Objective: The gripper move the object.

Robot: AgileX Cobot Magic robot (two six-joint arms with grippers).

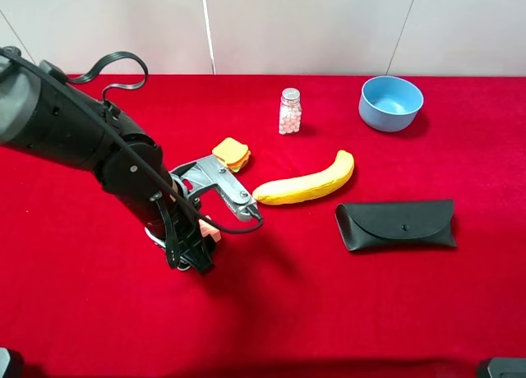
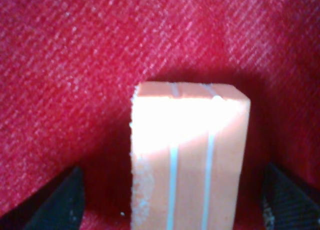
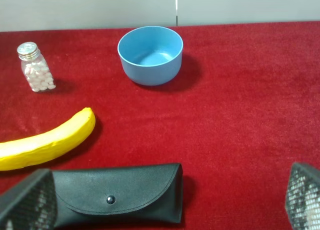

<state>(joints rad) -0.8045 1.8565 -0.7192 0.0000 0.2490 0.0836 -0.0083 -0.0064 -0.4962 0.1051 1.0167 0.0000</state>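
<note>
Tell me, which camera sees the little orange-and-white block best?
The left wrist view: the block fills the middle, close up, with its pale stripes clear. The exterior high view shows only a small pinkish corner peeking beside the black arm. The right wrist view does not show it at all.

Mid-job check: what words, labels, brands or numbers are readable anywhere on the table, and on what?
None readable. The pill bottle shows no label in view, the black glasses case only a plain snap, and the block between the left fingers only pale stripes.
</note>
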